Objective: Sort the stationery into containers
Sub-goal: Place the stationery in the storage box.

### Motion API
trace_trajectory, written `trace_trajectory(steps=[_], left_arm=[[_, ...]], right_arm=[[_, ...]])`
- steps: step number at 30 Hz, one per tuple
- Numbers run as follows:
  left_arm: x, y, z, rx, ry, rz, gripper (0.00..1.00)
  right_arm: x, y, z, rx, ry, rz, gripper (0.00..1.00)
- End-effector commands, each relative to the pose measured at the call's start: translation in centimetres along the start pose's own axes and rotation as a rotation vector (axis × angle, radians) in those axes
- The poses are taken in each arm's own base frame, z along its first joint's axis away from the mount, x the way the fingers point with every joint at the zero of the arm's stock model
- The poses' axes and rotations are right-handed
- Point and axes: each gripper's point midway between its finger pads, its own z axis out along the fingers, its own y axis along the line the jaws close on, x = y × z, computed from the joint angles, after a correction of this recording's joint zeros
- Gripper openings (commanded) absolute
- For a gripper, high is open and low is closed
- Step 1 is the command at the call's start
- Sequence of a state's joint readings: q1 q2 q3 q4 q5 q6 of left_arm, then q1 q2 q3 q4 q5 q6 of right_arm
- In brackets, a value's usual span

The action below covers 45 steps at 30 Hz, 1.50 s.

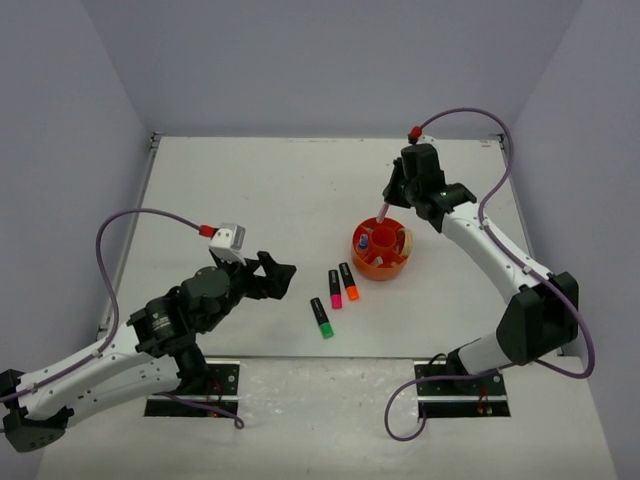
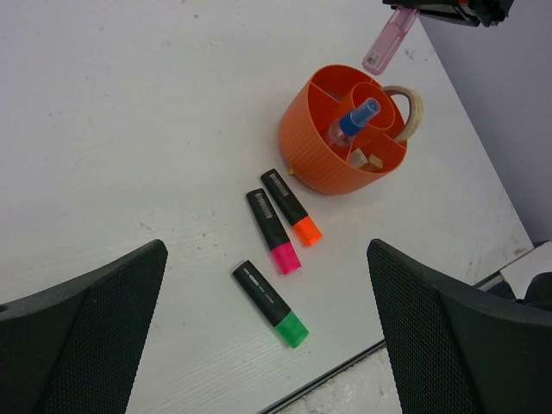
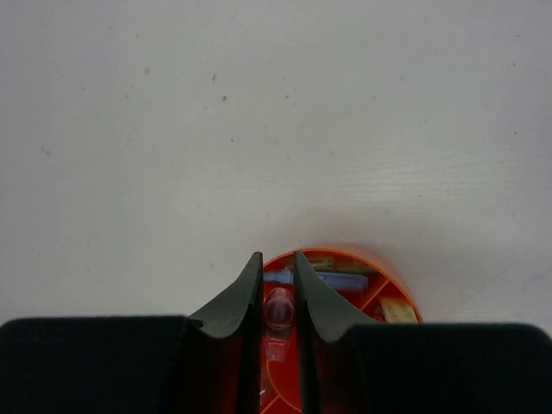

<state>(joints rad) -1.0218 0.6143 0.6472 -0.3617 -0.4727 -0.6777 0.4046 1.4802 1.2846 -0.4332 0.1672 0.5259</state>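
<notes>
The round orange organiser (image 1: pixel 375 270) (image 2: pixel 310 147) (image 3: pixel 345 251) stands right of the table's middle. A blue marker (image 2: pixel 354 121) stands in an outer compartment and a cream tape roll (image 2: pixel 412 108) in another. My right gripper (image 1: pixel 392 195) (image 3: pixel 277 255) hangs just above the far rim, shut on a pink marker (image 1: pixel 383 210) (image 2: pixel 386 43) (image 3: pixel 278 310) that points down at the organiser. Three black markers lie near the organiser: orange cap (image 1: pixel 348 281) (image 2: pixel 291 207), pink cap (image 1: pixel 335 289) (image 2: pixel 274 231), green cap (image 1: pixel 321 317) (image 2: pixel 270 304). My left gripper (image 1: pixel 275 278) (image 2: pixel 266 250) is open, left of them, holding nothing.
The table's near edge (image 2: pixel 345 371) runs just below the green-capped marker. Grey walls close in the table on the left, back and right. The right arm (image 1: pixel 500 260) reaches over the table's right side.
</notes>
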Motion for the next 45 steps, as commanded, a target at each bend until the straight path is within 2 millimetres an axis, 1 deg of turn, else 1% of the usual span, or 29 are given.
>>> trace_trajectory(steps=[1,6,8,13,19,22,25,27,35,38,41,45], left_arm=[[-0.1,0.5,0.2,-0.040,-0.007,-0.017,1.00],[0.8,1.1,0.7,-0.066,0.007,-0.019,1.00],[1.0,1.3,0.8,-0.068,0.008,-0.020,1.00],[1.4,1.5,0.9,-0.073,0.014,-0.017,1.00],[1.7,1.6,1.1,-0.079,0.017,-0.018,1.00],[1.8,1.5,1.3,-0.077,0.016,-0.019,1.00],[2.1,1.5,1.6,-0.079,0.026,-0.014,1.00],[2.3,1.5,1.6,-0.081,0.033,-0.011,1.00],[2.8,2.0,1.7,-0.093,0.033,-0.013,1.00],[2.9,2.0,1.7,-0.093,0.035,-0.015,1.00],[3.0,2.1,1.7,-0.094,0.036,-0.016,1.00],[3.0,2.2,1.6,-0.095,0.037,-0.015,1.00]], right_arm=[[0.3,-0.6,1.7,0.034,-0.006,-0.031,0.00],[1.9,-1.1,3.7,0.049,0.036,-0.033,0.00],[2.3,-1.2,4.0,0.052,0.040,-0.031,0.00],[2.6,-1.3,4.3,0.055,0.048,-0.030,0.00],[3.1,-2.0,4.4,0.084,0.046,-0.021,0.00],[3.7,-2.5,4.9,0.104,0.059,-0.017,0.00],[4.2,-2.5,5.6,0.115,0.078,-0.007,0.00],[4.0,-2.4,5.6,0.113,0.071,0.002,0.00],[4.7,-1.9,5.7,0.081,0.090,0.020,0.00],[4.4,-1.3,5.5,0.055,0.090,0.029,0.00],[3.6,-0.5,4.9,0.022,0.076,0.043,0.00],[2.3,0.1,4.2,0.006,0.049,0.048,0.00]])
